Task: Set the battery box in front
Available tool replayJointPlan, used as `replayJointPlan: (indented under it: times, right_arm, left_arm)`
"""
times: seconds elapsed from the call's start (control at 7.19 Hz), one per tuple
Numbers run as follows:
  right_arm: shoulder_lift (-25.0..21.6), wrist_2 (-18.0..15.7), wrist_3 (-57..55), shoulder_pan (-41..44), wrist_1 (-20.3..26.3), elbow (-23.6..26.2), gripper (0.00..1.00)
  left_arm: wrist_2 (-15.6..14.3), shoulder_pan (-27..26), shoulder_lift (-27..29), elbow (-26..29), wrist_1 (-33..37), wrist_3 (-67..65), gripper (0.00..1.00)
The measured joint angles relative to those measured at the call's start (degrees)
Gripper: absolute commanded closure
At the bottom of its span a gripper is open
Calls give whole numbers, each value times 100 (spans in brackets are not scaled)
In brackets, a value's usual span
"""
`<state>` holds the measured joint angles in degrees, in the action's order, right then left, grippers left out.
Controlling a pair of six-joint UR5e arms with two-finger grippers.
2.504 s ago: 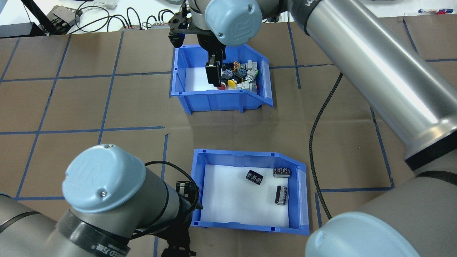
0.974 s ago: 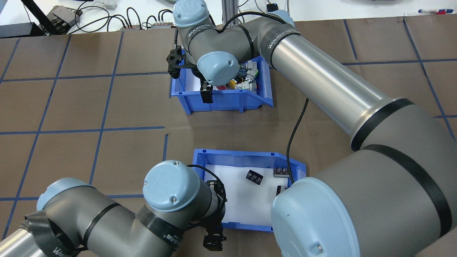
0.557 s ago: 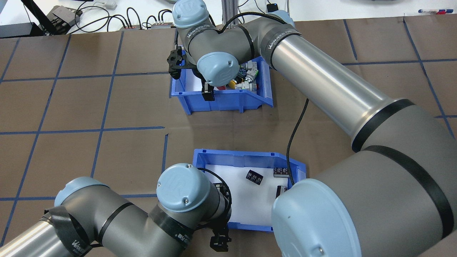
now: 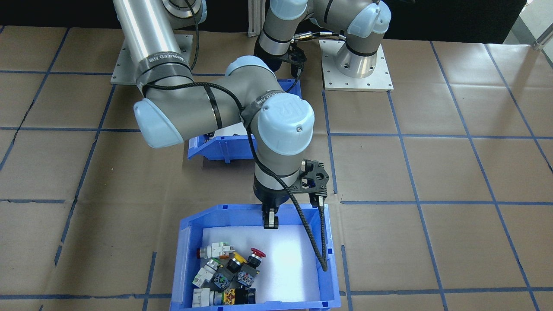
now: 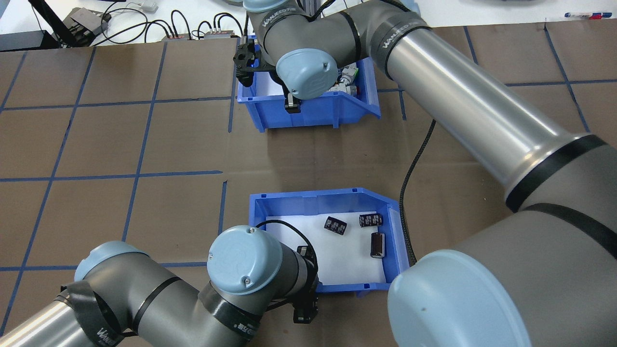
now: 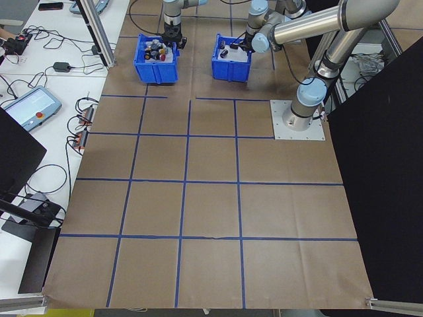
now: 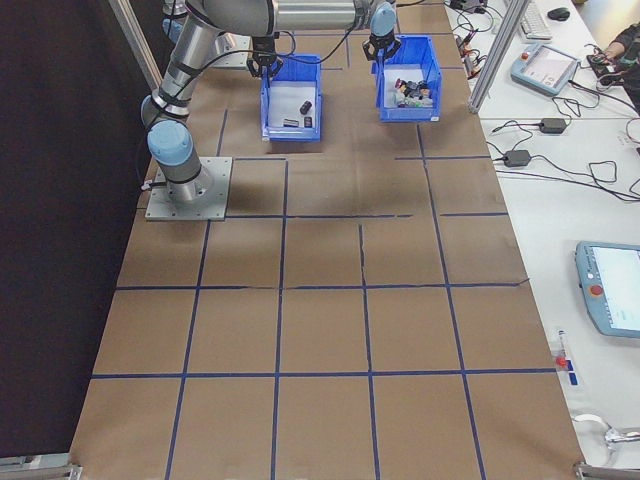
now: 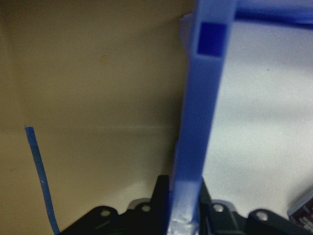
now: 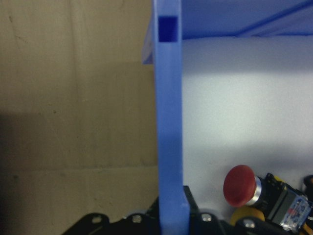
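Both bins are pinched by a wall so they can be swapped: the battery box (image 5: 324, 241), nearest the robot, is clamped at its near rim by the left gripper (image 5: 304, 308), the switch bin (image 5: 308, 99) by the right gripper (image 5: 291, 104).

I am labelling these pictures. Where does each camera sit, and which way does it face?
Front-facing: across the table, facing the robot; right gripper on switch bin.
Overhead: behind the robot, looking down; both arms, battery box.
Exterior left: table's left end; arms far.
Exterior right: table's right end; arms far.
Left wrist: along battery box wall.
Right wrist: along switch bin wall.
Shared: side views show both bins.
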<state>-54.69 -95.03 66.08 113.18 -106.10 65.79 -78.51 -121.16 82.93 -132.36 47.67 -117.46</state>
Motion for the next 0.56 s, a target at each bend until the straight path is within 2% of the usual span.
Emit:
replayJointPlan:
  times: [0.28, 0.56]
  right_arm:
    - [-390, -73, 427, -526, 255, 56, 100]
    - [-781, -109, 1031, -1223, 390, 262, 100]
  left_arm:
    - [-284, 409, -254, 21, 262, 760, 100]
    - [-470, 1327, -660, 36, 875, 1932, 100]
